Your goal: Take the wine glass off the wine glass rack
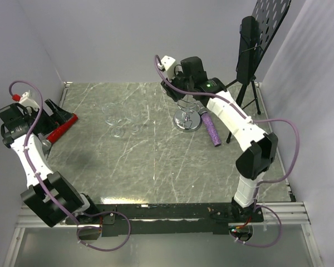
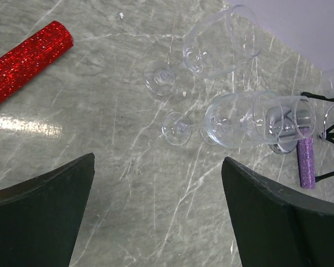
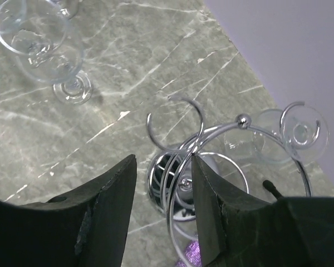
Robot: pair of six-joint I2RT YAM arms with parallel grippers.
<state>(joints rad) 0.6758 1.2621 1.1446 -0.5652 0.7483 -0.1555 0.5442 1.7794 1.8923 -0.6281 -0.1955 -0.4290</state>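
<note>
Right tool [image 3: 162,161] hovers over the rack [image 1: 187,120] near the counter's [image 1: 156,167] far edge, half spread astride its wire loops, pinching nothing. The wine glass [image 3: 267,142] hangs upside down just beside it. Approach step, I'd judge. Next: catch the stem, slide it out. Left tool [image 2: 158,161] gapes wide.

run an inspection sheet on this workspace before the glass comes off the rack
surface: marbled grey table, no spills seen
job's things: rack upright; one glass hanging on it, not between the right fingers
clutter: two loose glasses standing upright; red roll; purple roll beside the rack
grippers: left gripper open, empty; right gripper over the rack, fingers apart around a wire loop
cables: purple cable looped along each arm
surroundings: black stand back right; plain walls
</note>
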